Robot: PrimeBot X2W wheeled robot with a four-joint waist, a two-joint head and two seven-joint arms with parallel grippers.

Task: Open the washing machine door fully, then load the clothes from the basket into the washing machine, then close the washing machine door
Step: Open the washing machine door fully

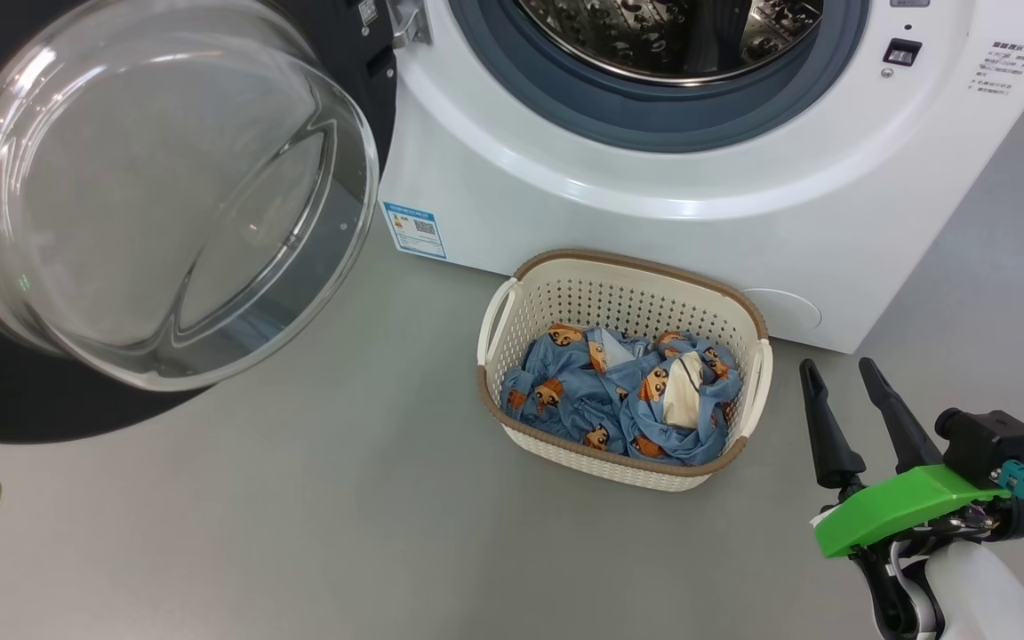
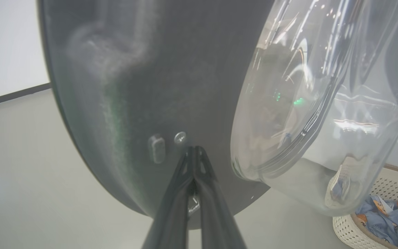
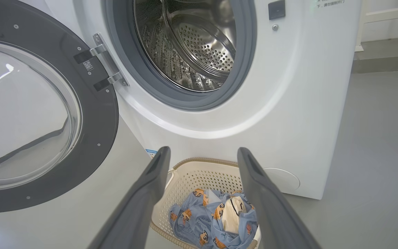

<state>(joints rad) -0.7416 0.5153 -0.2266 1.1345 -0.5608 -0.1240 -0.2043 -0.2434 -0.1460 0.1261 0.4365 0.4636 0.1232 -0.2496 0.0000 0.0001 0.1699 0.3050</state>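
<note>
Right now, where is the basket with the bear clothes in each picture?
Head view: the basket sits in the middle, before the washing machine.
Left wrist view: basket peeks in at the bottom right corner.
Right wrist view: basket at the bottom middle.
Shared landmark: the washing machine door with its glass bowl, left of the basket everywhere.

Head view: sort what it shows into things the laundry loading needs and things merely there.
Needed:
big white front-loading washing machine;
its round black door with bulging clear glass bowl, swung open;
cream perforated plastic basket with brown rim;
blue bear-print fabric clothes inside it.

Merely there:
small blue label sticker;
round white flap low on the machine;
grey floor.
</note>
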